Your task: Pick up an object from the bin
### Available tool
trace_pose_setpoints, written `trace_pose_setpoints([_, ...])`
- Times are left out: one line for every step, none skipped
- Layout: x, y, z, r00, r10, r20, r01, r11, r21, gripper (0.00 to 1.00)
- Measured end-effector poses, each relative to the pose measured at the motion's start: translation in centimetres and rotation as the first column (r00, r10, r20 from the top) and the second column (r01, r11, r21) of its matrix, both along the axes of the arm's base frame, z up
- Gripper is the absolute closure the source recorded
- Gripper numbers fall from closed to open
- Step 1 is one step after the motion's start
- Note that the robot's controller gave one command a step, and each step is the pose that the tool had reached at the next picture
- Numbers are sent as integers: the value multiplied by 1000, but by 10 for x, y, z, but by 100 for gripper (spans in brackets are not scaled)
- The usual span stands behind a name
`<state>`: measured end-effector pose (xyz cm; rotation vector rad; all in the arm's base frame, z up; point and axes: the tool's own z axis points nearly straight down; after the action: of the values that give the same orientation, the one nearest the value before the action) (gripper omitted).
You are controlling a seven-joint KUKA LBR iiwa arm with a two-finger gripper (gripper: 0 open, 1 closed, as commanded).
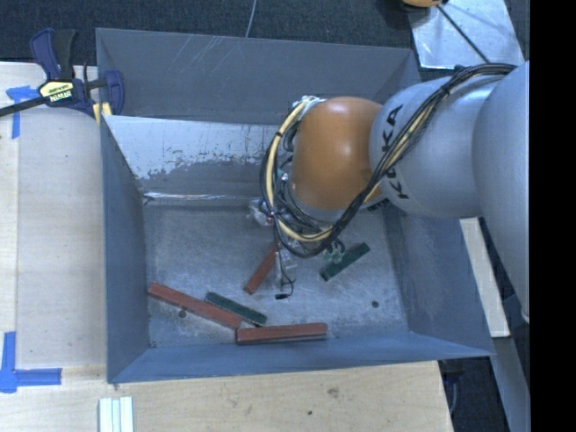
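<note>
My gripper (285,282) hangs below the arm's wrist over the middle of the bin floor. A short reddish-brown stick (261,274) lies tilted just to its left, touching or nearly touching it. A dark green flat piece (346,258) lies to its right, partly under the arm. Whether anything is held cannot be seen from here.
Along the bin's front wall lie a long reddish-brown stick (191,305), a dark green stick (237,310) just behind its right part, and another reddish-brown stick (282,333). The arm and its orange cover hide the back right of the bin floor.
</note>
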<state>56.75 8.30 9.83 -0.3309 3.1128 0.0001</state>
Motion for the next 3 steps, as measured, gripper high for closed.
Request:
trace_pose_setpoints([16,-6,-27,998,57,-7,-57,998,0,0])
trace_pose_setpoints([22,1,-28,968,250,-5,-250,968,-1,0])
trace_pose_setpoints([18,-4,-27,998,65,-9,-65,998,-1,0])
